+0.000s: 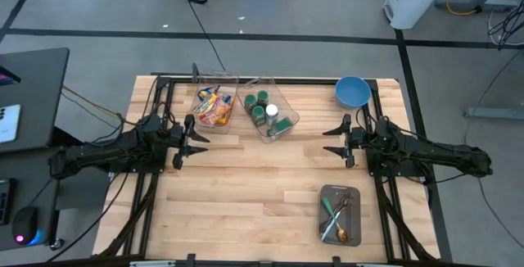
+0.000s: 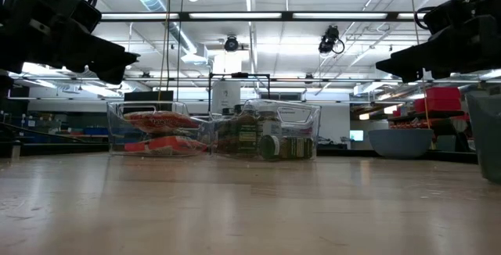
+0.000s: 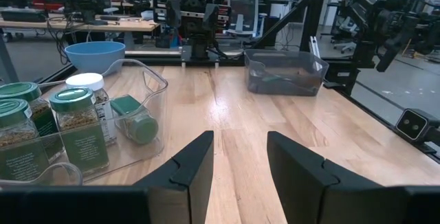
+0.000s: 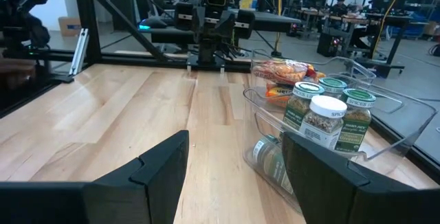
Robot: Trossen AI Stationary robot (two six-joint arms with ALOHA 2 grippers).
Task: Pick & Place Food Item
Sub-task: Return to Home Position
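A clear bin of bagged snacks [image 1: 214, 107] sits at the table's far side, left of the middle. Beside it stands a clear bin of spice jars [image 1: 268, 116], also seen in the left wrist view [image 3: 75, 124] and the right wrist view [image 4: 323, 124]. My left gripper [image 1: 190, 140] hovers level at the table's left side, open and holding nothing. My right gripper [image 1: 337, 140] hovers level at the right side, open wider, likewise with nothing in it. Each points toward the table's middle, above the wood.
A blue bowl [image 1: 352, 92] stands at the far right corner. A grey tray of cutlery [image 1: 340, 214] lies near the front right. Bare wood [image 1: 246, 185] stretches between the two grippers and toward the near edge. A black frame borders the table.
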